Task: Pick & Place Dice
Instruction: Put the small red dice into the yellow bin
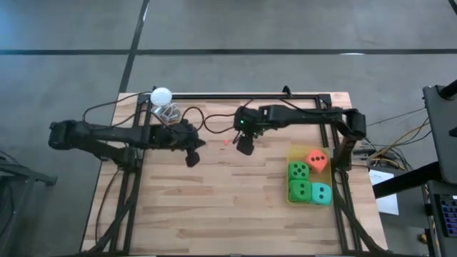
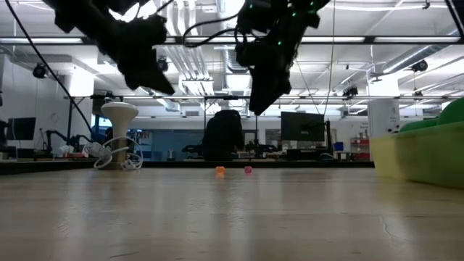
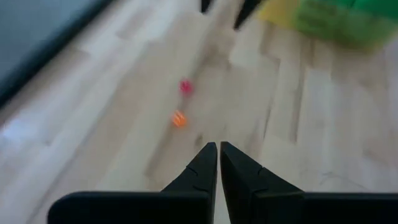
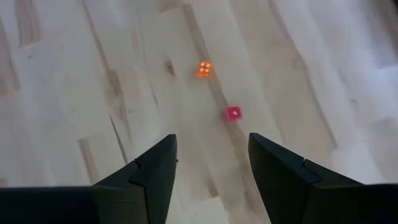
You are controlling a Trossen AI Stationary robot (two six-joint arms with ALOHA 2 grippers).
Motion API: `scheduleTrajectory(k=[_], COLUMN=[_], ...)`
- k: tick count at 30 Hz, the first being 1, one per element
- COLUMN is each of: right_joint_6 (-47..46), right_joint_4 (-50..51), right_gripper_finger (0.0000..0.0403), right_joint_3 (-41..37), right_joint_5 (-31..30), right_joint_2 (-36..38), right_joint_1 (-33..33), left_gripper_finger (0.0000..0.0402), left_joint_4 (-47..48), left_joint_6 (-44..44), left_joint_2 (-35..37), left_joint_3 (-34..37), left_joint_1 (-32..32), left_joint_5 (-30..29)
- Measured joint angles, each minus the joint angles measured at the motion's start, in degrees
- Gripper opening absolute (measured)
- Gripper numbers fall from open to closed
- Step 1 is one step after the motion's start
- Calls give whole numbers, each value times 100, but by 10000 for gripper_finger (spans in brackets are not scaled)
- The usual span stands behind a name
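Dice sit in two groups. Four large soft cubes are packed in a yellow tray at the table's right side: orange-red die, two green dice and, teal die.

Two far smaller dice lie on bare wood between the arms: tiny orange die and tiny pink die, near each other but apart. Pips show faintly on the orange one; on the pink one I cannot tell.

Right gripper hangs above the table with fingers partly open, both small dice ahead of it in its wrist view. Left gripper also hangs clear of the wood, fingers pressed together, holding nothing.

Step in hand, as I judge it: approach for a pick of one small die, nothing grasped yet. The right arm looks the better placed.

Next move calls for centring over one die, descending nearly to the wood, and closing without nudging the neighbour. They are very small; a slight miss could flick one away.

White round-topped object stands at the far left edge, not involved.
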State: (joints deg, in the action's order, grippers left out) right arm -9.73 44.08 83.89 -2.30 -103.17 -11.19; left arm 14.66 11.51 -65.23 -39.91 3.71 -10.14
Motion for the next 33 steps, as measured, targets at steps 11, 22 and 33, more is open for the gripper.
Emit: scheduleTrajectory(k=[11, 22, 33], right_joint_6=[991, 1341, 1578], right_joint_4=[-568, -679, -734], right_gripper_finger=[192, 192, 192], right_joint_3=[97, 67, 21], right_joint_5=[583, 536, 583], right_joint_2=[-761, -1327, -1212], right_joint_1=[-313, -645, -746], left_gripper_finger=[26, 26, 25], left_joint_4=[-714, -2021, -1987], left_joint_6=[-710, -841, -884], left_joint_2=[30, 32, 0], left_joint_3=[760, 653, 381], left_joint_1=[229, 240, 328], left_joint_5=[998, 1574, 1576])
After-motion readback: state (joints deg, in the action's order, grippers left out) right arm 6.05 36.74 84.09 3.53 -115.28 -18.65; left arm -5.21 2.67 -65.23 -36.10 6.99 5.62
